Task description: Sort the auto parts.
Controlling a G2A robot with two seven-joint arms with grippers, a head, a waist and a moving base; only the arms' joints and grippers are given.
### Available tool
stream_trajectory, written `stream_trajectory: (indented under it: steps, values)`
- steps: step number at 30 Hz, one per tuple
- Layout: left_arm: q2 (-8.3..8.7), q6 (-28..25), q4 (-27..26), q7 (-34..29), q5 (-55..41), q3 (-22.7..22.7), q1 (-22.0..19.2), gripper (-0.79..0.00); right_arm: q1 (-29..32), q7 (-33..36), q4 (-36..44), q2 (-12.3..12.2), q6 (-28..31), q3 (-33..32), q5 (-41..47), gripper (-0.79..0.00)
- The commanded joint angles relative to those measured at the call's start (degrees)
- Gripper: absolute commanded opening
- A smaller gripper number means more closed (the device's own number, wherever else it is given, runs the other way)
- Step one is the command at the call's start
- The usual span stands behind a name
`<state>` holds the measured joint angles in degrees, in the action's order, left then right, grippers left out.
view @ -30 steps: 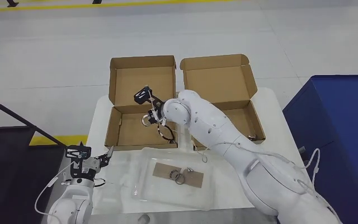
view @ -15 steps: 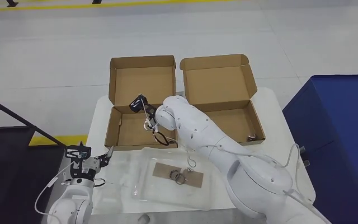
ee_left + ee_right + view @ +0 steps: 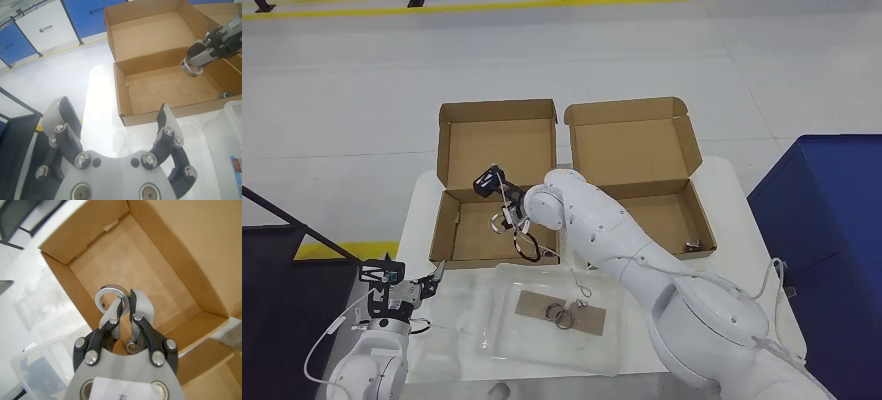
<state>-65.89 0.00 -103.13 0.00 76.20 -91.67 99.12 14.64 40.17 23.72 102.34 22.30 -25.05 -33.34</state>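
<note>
Holds the metal ring (image 3: 111, 288) by its rim in the closed right gripper (image 3: 125, 300), above the floor of the left cardboard box (image 3: 472, 238) at 10 o'clock on the bench (image 3: 420, 212), with the left gripper (image 3: 113, 106) wide open and without load at 9 o'clock.

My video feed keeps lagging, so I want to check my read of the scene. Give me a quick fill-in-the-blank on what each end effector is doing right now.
1. The right end effector is shut on a metal ____.
2. The held part hangs above the floor of a brown ____ box.
3. The left end effector is ____ and holds nothing.
4. A small bearing lies in a ____ of that box.

Missing words: ring; cardboard; open; corner.
</note>
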Motion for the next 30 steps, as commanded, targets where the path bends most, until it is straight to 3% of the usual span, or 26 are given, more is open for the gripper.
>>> stream_trajectory:
  steps: [1,7,14,24,25,27,28,30]
  values:
    - [0.0,0.0,0.0,0.0,0.0,0.0,0.0,0.0,-0.08,-1.05,-1.37,-0.43,5.34,-1.04,0.99,-0.785]
    - [0.0,0.0,0.0,0.0,0.0,0.0,0.0,0.0,0.86,-1.58,-3.72,0.22,5.24,-1.19,0.5,-0.785]
    - [0.0,0.0,0.0,0.0,0.0,0.0,0.0,0.0,1.4,1.43,-5.18,3.39,-5.16,1.63,-4.68,-0.785]
    - [0.0,0.0,0.0,0.0,0.0,0.0,0.0,0.0,0.85,4.48,-9.66,7.28,-10.17,2.84,-7.12,-0.785]
    - [0.0,0.0,0.0,0.0,0.0,0.0,0.0,0.0,0.73,4.53,-10.02,7.53,-10.04,2.82,-7.19,-0.453]
    - [0.0,0.0,0.0,0.0,0.0,0.0,0.0,0.0,0.37,4.02,-10.8,7.88,-9.2,2.49,-6.85,-0.08]
    - [0.0,0.0,0.0,0.0,0.0,0.0,0.0,0.0,0.1,3.88,-11.33,7.99,-9.1,2.26,-6.6,-0.015]
    - [0.0,0.0,0.0,0.0,0.0,0.0,0.0,0.0,-0.39,3.7,-12.02,8.18,-9.11,1.86,-6.23,-0.068]
